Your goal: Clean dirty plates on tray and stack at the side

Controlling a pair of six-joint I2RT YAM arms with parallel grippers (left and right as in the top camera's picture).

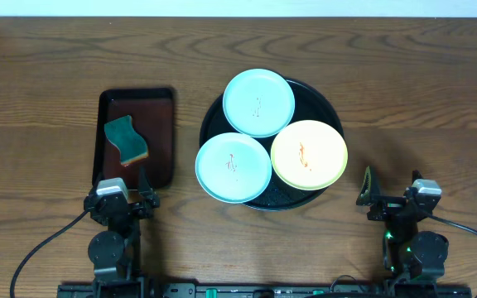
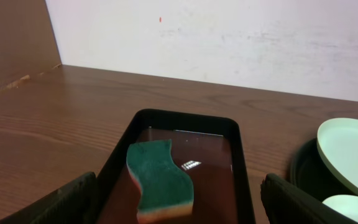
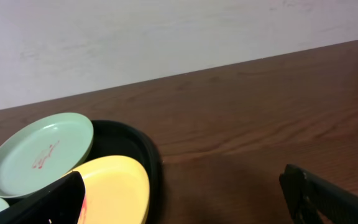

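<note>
Seemingly at the outset of the job, the left gripper (image 1: 121, 199) is held with jaws wide apart and empty at the near end of a rectangular dark red-brown tray (image 1: 161, 124), in which a wavy green sponge with a pale underside (image 1: 127, 139) is laid. The sponge is judged the first thing to be fetched. It would best be pinched across its narrow waist, so that the green face can then be pressed flat. At centre, a large round glossy black tray (image 1: 325, 95) is crowded by three small plates, each marked with reddish smears: one pale mint-blue plate at the back (image 1: 259, 102), a second mint-blue plate at front left (image 1: 233, 167) and a yellow plate at front right (image 1: 309, 155). The two front plates overhang the rim, so each should be steadied while wiped. The right gripper (image 1: 392, 197), likewise spread and empty, is parked near the yellow plate. Beyond it, the brown wood-grain tabletop (image 1: 421, 91) is available for the stack.
</note>
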